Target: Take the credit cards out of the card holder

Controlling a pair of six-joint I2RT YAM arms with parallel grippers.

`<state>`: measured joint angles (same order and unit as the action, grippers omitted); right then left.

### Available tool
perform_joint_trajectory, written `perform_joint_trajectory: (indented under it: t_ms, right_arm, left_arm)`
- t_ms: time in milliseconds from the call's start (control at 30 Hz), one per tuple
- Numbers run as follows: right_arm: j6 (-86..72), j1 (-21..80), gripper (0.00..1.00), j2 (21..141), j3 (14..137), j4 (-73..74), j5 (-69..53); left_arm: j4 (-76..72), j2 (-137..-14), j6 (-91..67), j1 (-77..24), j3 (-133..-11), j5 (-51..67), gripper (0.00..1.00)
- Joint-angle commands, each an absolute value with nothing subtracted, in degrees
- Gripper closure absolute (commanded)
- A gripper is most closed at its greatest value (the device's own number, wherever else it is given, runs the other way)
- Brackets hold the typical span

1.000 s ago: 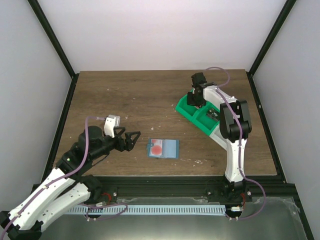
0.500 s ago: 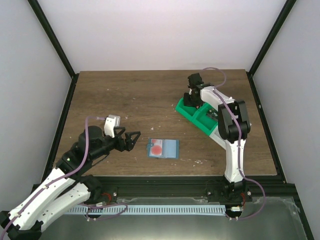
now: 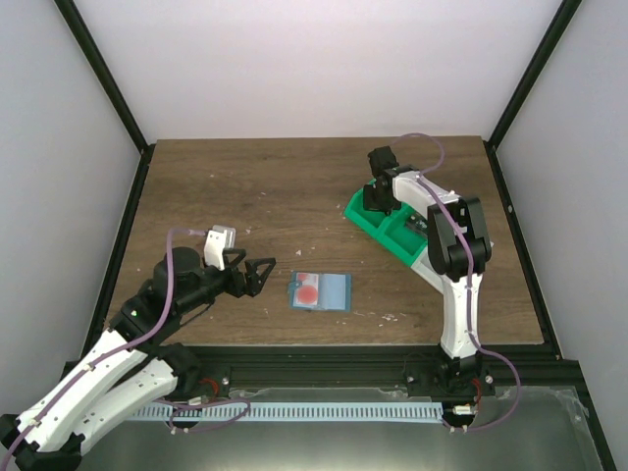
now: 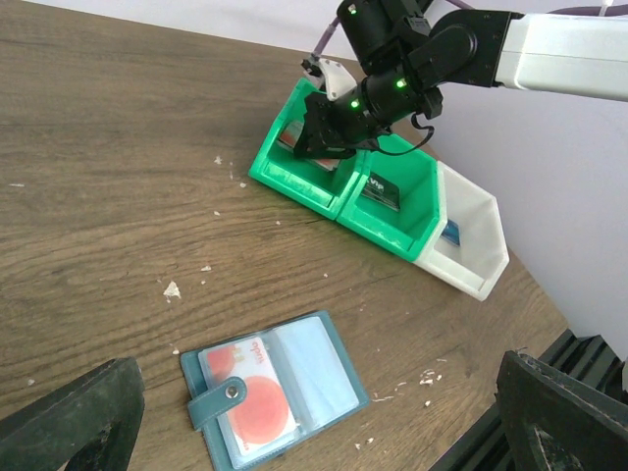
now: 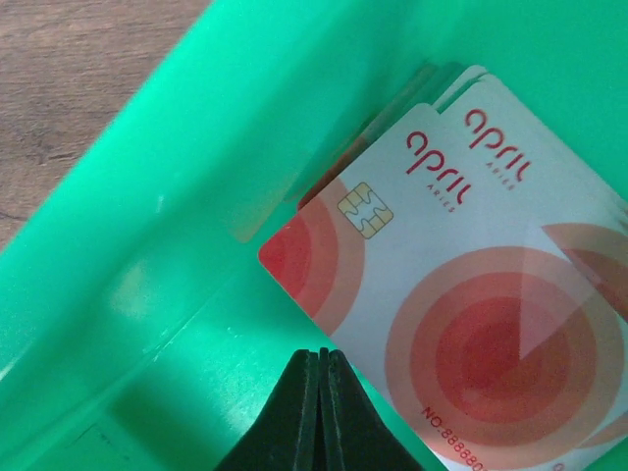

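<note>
card holder: open and flat on the bench, middle, near the front edge, between the two arms.
credit card: one pale card with a red round mark shows in the holder's half with the snap tab. Whether more sit behind it, can't tell.
stack of cards: several in the end compartment of the green bin, well apart from the holder; white bin joined at the other end.
right tool: tips pressed together, pinching nothing, down inside that compartment just beside the stack. Touching the bin floor or not is unclear from this angle.
left tool: spread wide, empty, held high just left of the holder, aimed at it.
step: judged as picking a card from the stack in the bin; at least one card left to pull.
how to do it well: spread right tool before reaching the stack and don't nudge it. Pinch one card's exposed edge and lift straight up so it clears the green wall.
risk: cards overlap, so a second may drag along with the first.
</note>
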<state>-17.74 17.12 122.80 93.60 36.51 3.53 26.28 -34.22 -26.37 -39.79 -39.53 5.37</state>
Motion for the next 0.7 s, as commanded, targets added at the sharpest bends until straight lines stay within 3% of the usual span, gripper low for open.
perform_joint_trajectory:
  t_ms: [0, 667]
  right_arm:
    - [-17.07, 17.54, 1.0, 123.71, 96.49, 36.73, 7.68]
    - [-17.08, 17.56, 1.0, 122.29, 96.68, 36.12, 10.92]
  left_arm:
    - [25.93, -33.97, -25.56, -39.73, -39.55, 5.4, 0.0]
    - [25.84, -35.19, -25.57, -39.72, -39.32, 5.16, 0.0]
